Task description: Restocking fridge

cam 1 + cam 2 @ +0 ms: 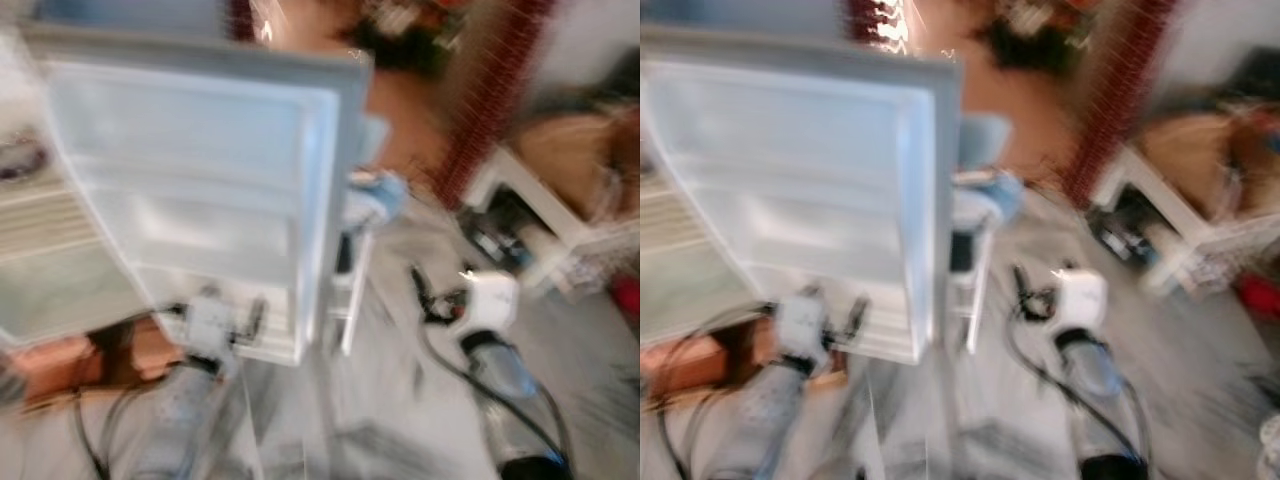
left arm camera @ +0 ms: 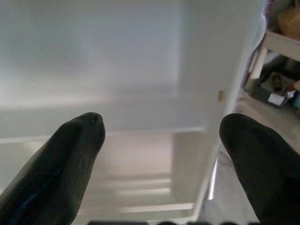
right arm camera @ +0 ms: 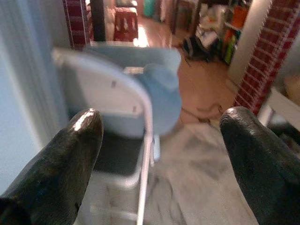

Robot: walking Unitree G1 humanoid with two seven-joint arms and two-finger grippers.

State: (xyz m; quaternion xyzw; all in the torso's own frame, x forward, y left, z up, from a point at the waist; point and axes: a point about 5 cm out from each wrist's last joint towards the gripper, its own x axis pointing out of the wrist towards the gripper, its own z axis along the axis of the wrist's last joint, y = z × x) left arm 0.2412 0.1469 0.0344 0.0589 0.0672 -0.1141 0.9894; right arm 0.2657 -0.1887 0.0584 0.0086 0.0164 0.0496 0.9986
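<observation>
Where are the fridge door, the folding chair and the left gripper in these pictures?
fridge door (image 1: 200, 190): left eye view, on the white inner panel of the open door.
folding chair (image 3: 110, 96): right wrist view, on its pale backrest.
left gripper (image 2: 161, 129): left wrist view, midway between its two open black fingers.

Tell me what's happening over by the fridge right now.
The robot stands at the open fridge door, and the head views are blurred. Its left tool is open and empty, pointed at the door's white shelves. Its right tool is also open and empty, facing a folding chair with something pale blue on it. Neither tool holds anything to stock.
</observation>
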